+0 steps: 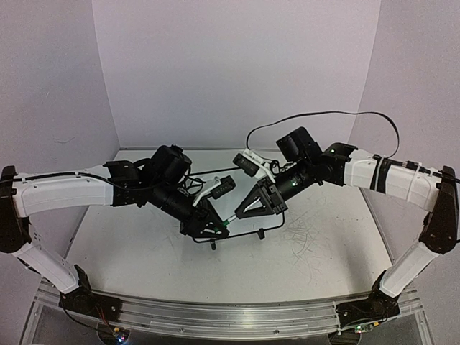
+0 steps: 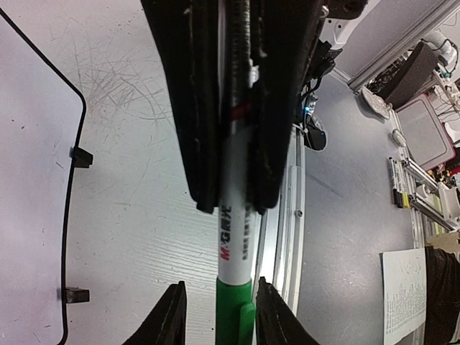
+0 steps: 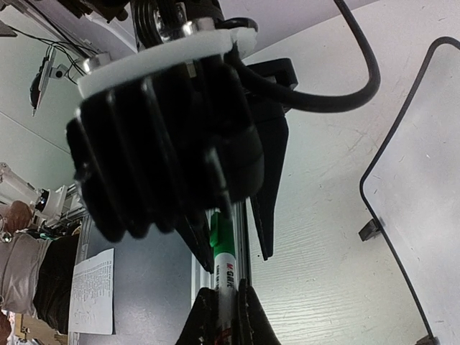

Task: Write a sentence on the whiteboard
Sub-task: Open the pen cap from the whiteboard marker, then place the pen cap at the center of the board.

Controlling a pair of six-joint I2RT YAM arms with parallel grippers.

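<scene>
Fingers (image 3: 200, 325) of the right gripper (image 3: 224, 309) clamp the marker (image 2: 233, 237); the left gripper (image 2: 219, 289) stands loose around its green cap (image 2: 235, 313). With so slack a hold the cap may not come off, leaving the whiteboard (image 2: 32, 180), near beside them, without any sentence.

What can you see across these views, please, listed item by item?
whiteboard: one, white with a thin black rim and small black feet, on the tabletop by the grippers
marker: one, white barrel, spanning between the two grippers
green cap: one, green, on the marker's end
scribble marks: many, faint grey, on the tabletop near the board
cable: one, black, arcing above the right arm
printed sheet: one, white, beyond the table's near edge
tabletop: one, white, under everything
right gripper: one, black, shut on the marker's barrel
left gripper: one, black, fingers open around the green cap
</scene>
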